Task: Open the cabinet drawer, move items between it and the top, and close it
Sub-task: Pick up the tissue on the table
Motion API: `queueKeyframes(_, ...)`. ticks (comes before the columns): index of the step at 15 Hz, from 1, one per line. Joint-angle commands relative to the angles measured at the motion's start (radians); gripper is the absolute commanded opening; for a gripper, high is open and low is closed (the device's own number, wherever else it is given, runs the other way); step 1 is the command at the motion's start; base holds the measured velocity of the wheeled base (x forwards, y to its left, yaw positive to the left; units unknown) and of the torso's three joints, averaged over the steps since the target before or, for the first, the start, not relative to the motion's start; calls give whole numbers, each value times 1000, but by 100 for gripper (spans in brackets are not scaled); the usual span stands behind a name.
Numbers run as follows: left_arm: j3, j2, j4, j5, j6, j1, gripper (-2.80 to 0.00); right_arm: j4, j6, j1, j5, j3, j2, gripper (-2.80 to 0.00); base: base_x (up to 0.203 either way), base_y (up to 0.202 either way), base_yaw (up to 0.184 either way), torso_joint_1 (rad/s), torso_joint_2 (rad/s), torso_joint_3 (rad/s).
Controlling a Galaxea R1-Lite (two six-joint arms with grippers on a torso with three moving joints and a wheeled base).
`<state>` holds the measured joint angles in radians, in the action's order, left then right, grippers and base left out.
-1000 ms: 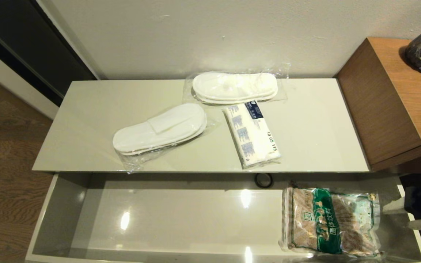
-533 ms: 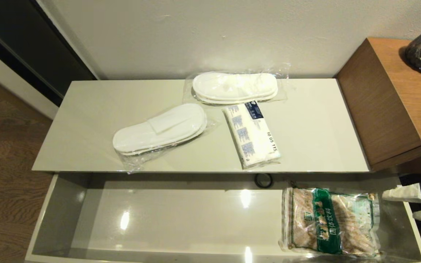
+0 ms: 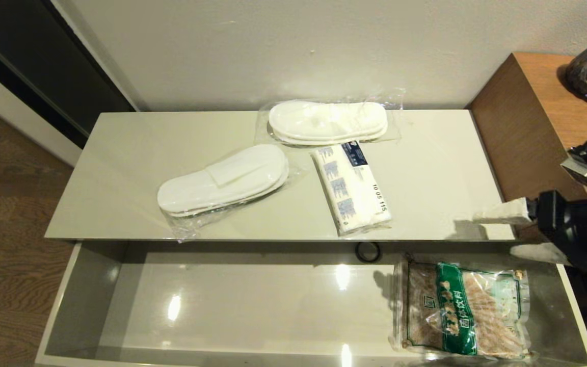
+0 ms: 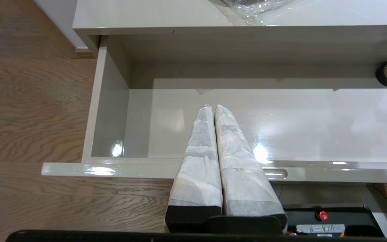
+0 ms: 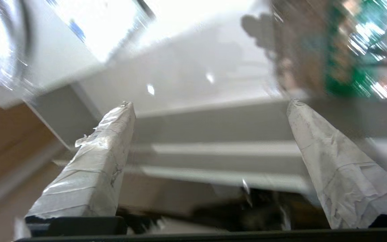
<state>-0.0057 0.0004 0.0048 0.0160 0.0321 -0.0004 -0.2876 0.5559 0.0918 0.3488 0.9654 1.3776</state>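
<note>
We are seeing the top [image 3: 426, 173] carrying three items; drawer [image 3: 252, 306] open, sachet bag [image 3: 459, 308] at its right end; right gripper [image 3: 515, 232] spread wide, empty; left gripper [image 4: 213, 108] pinched closed, empty.

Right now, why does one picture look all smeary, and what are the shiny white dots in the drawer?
Right wrist view: smeared by motion, the green-banded bag streaky behind the open right claw. Head view: the dots are lamp glare on the glossy drawer floor. Left wrist view: sharp, with similar glare.
</note>
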Motion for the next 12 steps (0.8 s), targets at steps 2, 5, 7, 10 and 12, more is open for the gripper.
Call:
queueKeyframes(2,0,-2,1,2,-1,-1,-280,101,13,66,-25,68,204,0,0,0,0,0,0,0)
queueKeyframes(5,0,-2,4,2,-1,-1,-280,149,19,115,-67,251,346,0,0,0,0,0,0,0)
queueKeyframes(7,0,-2,4,2,-1,-1,-280,157,19,184,-82,339,407,0,0,0,0,0,0,0)
queueKeyframes(10,-2,-2,11,4,-1,-1,-280,151,23,257,-133,370,439,0,0,0,0,0,0,0)
queueKeyframes(12,-2,-2,9,4,-1,0,-280,154,24,297,-191,366,439,-280,0,0,0,0,0,0)
